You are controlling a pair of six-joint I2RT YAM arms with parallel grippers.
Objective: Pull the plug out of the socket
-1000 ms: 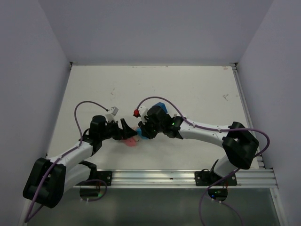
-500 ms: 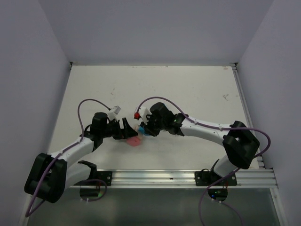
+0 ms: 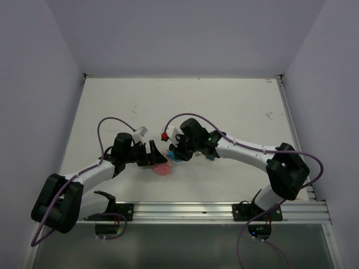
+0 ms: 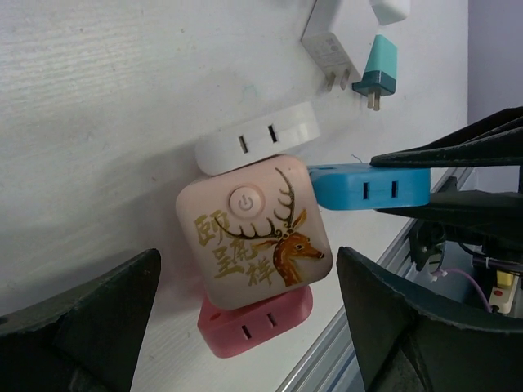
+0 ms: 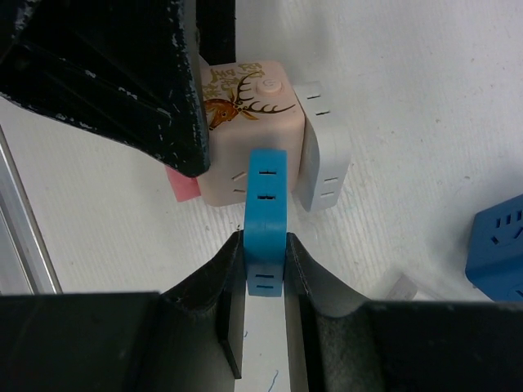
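Scuffed white table (image 3: 224, 106) within pale lilac walls (image 3: 185, 33), deer-print socket (image 4: 253, 237) near front.

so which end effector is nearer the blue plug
Right. The right end effector grips the blue plug; the left end effector stands open around the pink socket cube beside it.

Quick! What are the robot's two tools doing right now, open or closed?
Left tool: open, holding nothing, straddling the pink deer-printed cube socket.
Right tool: closed on the light blue plastic plug.
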